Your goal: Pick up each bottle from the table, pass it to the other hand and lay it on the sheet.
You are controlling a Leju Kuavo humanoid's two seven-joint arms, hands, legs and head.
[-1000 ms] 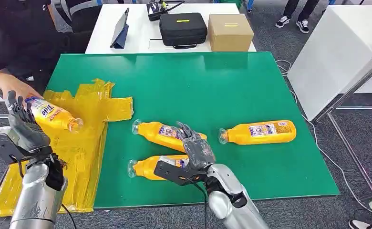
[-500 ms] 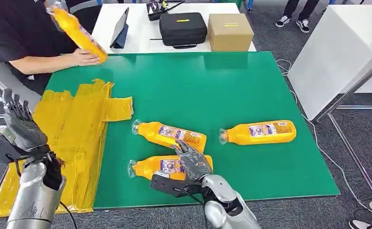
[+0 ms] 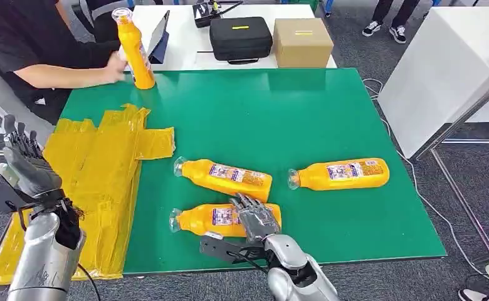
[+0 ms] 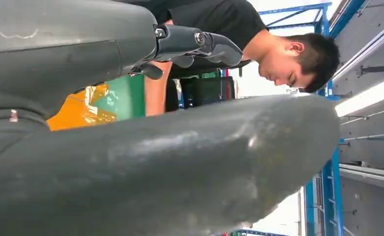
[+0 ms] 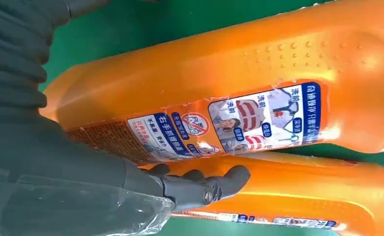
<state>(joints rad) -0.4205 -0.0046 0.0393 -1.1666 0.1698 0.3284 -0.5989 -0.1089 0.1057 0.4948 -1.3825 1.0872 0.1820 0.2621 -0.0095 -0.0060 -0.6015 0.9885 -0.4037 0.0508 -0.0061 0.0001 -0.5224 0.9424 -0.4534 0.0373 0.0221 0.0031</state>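
Three orange bottles lie on the green table: the nearest bottle, a middle bottle and a right bottle. My right hand lies with spread fingers over the nearest bottle's base end and grips nothing. In the right wrist view its fingertips sit between two labelled orange bottles. My left hand is raised, empty, fingers upright, over the left part of the yellow sheet. A fourth bottle stands upright at the table's far left corner, a person's hand just letting go beside it.
Behind the green table stands a white table with a black case, a cardboard box and a tablet. Another white table stands to the right. The person leans in at the far left.
The person has lifted the bottle away from my left hand and stood it at the table's far left corner. My right hand has drawn back from the middle bottle onto the nearest one.
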